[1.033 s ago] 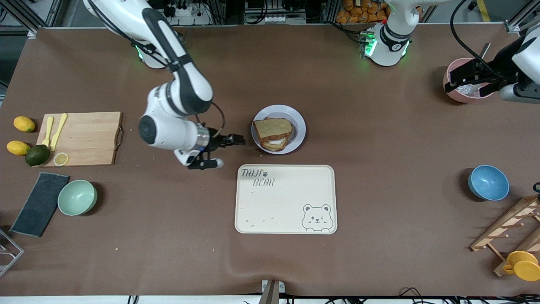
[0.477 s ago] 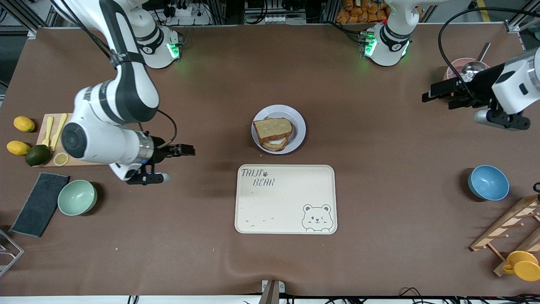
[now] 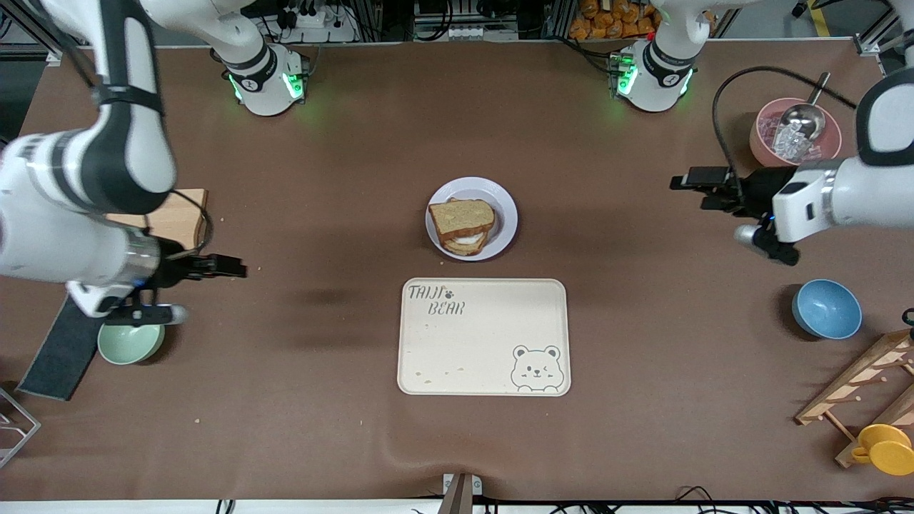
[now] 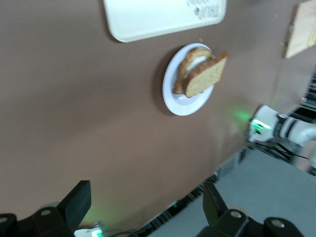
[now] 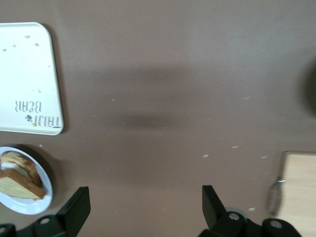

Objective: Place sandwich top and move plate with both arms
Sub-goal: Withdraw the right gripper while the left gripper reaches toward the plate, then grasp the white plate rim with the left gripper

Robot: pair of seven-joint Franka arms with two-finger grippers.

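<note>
Front view: brown table (image 3: pixel 643 400). Cream bear-print tray (image 3: pixel 483 336) sits nearer the camera than the plate (image 3: pixel 504 202), just beside it. Wooden cutting board (image 3: pixel 182 218) toward the right arm's end, partly hidden by the right arm. Green bowl (image 3: pixel 130 343) and dark cloth (image 3: pixel 61 353) also at that end, the wrist covering part of each. Toward the left arm's end: pink bowl (image 3: pixel 762 139) with a metal scoop (image 3: pixel 803 114), blue bowl (image 3: pixel 826 308), wooden rack (image 3: pixel 860 389), yellow cup (image 3: pixel 884 448). Nothing lies between either end effector and the plate.

Right arm reaches from its base, wrist high over the table near the board; right end effector (image 3: pixel 227 267) points toward the plate, fingers apart, empty. Left arm comes in from the table's edge; left end effector (image 3: pixel 703 187) points toward the plate, released, empty. Both are well apart from the plate.

The sandwich top (image 3: pixel 461 216), a light-brown slice with darker crust, lies on the stack in the plate, slightly askew, white filling showing beneath.

Left wrist view: left end effector (image 4: pixel 147 210) fingers spread wide, nothing between. Plate (image 4: pixel 174 101) with sandwich top (image 4: pixel 206 74) tilted over the lower slice; tray (image 4: pixel 148 17) corner beside it; the right arm's base (image 4: pixel 276 129) with green light.

Right wrist view: right end effector (image 5: pixel 146 210) fingers apart, bare table between. Tray (image 5: pixel 24 84), plate (image 5: pixel 27 206) edge with sandwich top (image 5: pixel 19 186), cutting board (image 5: pixel 298 190) corner.
</note>
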